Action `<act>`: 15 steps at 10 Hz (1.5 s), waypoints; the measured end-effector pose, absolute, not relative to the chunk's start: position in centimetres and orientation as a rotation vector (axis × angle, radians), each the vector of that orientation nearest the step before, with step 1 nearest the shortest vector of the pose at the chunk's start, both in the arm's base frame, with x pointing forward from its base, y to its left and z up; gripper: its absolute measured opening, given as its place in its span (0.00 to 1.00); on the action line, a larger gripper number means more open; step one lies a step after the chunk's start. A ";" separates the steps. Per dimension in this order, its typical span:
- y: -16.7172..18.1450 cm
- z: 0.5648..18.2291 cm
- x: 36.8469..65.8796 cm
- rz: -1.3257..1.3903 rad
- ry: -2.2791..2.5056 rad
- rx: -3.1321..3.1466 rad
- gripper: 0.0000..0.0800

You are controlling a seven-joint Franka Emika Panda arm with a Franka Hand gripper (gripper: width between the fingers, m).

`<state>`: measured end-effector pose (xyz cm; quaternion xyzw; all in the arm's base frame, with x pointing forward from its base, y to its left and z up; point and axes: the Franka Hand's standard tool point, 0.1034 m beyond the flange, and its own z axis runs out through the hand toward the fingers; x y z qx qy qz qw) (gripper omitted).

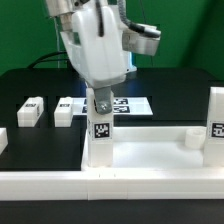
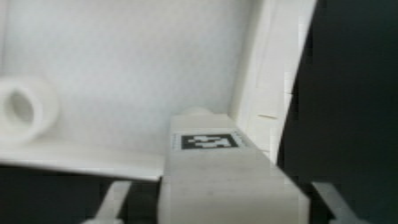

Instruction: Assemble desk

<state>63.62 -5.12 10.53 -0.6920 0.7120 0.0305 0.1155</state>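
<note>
- Progress near the halfway mark, by judgement: large white plastic rectangular slab [image 1: 150,155] with raised rim lies flat on the black table [image 1: 40,85], with one white square tagged standing leg [image 1: 215,115] upright at the slab's near corner on the exterior view's right, apparently fitted.
- Second white square post, the held leg [image 1: 99,135], upright at the slab's near corner on the exterior view's left, foot down at the rim. Seated in its socket or only resting there: cannot tell.
- Two-finger gripper [image 1: 100,98] hangs straight above that corner of the slab, jaws pinching the top of the held leg [image 2: 214,170]. Shows in the wrist view as one of the fingers [image 2: 118,200] on either side of the post, tag toward the camera.
- Left to do, judging from this: seat the held leg, then fetch and fit two more.
- Legs counted: four. One standing on the slab, one in the jaws, plus first loose leg [image 1: 30,110] and second loose leg [image 1: 65,110] lying flat off the slab, beyond its end on the exterior view's left.
- Round sockets in sight: one open socket [image 1: 190,136] on the slab behind the standing leg, and one round socket [image 2: 18,105] in the wrist view, corner unclear.
- One slab. One marker board [image 1: 135,104] behind the slab. Low white rails [image 1: 40,185] along the slab's near side, number unclear.
</note>
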 end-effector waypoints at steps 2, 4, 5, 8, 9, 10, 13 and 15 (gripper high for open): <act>-5.2 10.6 63.7 0.112 2.203 -1.892 0.37; -5.2 10.6 63.7 0.134 2.331 -1.738 0.37; -5.2 10.6 63.7 0.137 2.354 -1.708 0.37; -5.1 10.6 63.7 0.137 2.348 -1.716 0.63; -4.7 11.2 63.8 0.136 2.325 -1.745 0.63; -4.2 12.8 64.1 0.120 2.298 -1.744 0.77; -3.3 14.6 63.8 0.108 2.274 -1.735 0.81; -3.3 14.5 63.7 0.110 2.275 -1.736 0.81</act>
